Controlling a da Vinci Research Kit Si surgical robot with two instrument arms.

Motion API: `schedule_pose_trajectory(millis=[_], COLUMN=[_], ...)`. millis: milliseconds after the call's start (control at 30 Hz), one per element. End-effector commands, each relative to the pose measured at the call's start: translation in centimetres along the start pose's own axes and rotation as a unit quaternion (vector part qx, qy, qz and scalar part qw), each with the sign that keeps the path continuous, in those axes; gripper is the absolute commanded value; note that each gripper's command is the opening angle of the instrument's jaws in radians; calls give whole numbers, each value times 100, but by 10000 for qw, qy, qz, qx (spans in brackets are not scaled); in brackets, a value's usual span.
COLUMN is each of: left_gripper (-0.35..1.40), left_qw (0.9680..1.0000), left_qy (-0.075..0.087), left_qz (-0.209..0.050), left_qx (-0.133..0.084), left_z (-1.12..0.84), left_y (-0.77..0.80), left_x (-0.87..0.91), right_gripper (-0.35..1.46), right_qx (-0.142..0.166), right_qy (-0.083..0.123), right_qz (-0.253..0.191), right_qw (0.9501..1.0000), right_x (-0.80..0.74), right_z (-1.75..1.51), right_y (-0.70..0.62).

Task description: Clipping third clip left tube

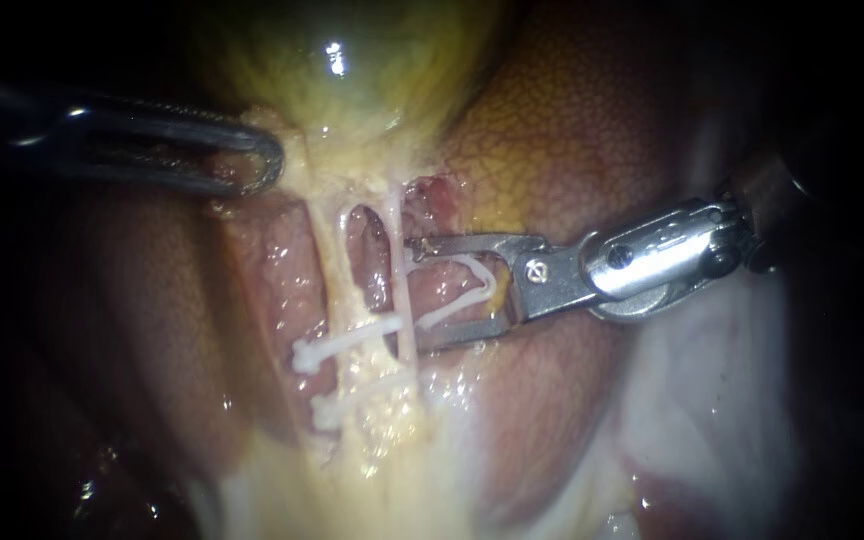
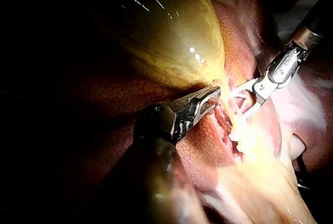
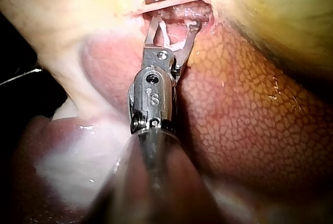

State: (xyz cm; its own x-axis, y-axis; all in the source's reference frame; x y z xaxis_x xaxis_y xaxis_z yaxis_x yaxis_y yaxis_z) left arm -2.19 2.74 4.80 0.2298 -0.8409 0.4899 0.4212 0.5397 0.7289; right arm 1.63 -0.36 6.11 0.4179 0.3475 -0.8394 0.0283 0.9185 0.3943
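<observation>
Evidently to draw the tubes taut, the left instrument (image 1: 270, 160) had its jaws clenched on the gallbladder (image 1: 352, 60) neck. The right instrument (image 1: 414, 295) cradled an unclosed white clip (image 1: 467, 285) between wide jaws, tips straddling the thin tube (image 1: 401, 285), with two clips (image 1: 347, 345) just beyond and to one side.

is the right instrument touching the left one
Apart. In the endoscope view the left instrument grips the gallbladder at its neck, while the right instrument, its jaws holding a clip, sits lower; bare tissue shows between them.
</observation>
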Motion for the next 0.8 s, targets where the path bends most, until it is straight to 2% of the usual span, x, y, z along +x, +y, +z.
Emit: schedule_pose_trajectory(millis=[33, 200, 400, 800], left_gripper=[-35, -35, -35, -35], left_qw=[10000, 10000, 10000, 10000], left_qy=[0, 4, 7, 14], left_qz=[0, 4, -21, -41], left_qx=[4, 13, 22, 42], left_z=[0, -1, -2, -4], left_y=[0, 3, 7, 13], left_x=[0, 1, 1, 1], right_gripper=[44, 44, 44, 43], right_qx=[0, 34, 40, 135], right_qy=[15, 27, 51, 278], right_qz=[0, 26, 79, 141], right_qw=[10000, 10000, 9999, 9994], right_x=[1, 9, 25, 49], right_z=[-1, -13, -42, -81], right_y=[0, -1, -2, -9])
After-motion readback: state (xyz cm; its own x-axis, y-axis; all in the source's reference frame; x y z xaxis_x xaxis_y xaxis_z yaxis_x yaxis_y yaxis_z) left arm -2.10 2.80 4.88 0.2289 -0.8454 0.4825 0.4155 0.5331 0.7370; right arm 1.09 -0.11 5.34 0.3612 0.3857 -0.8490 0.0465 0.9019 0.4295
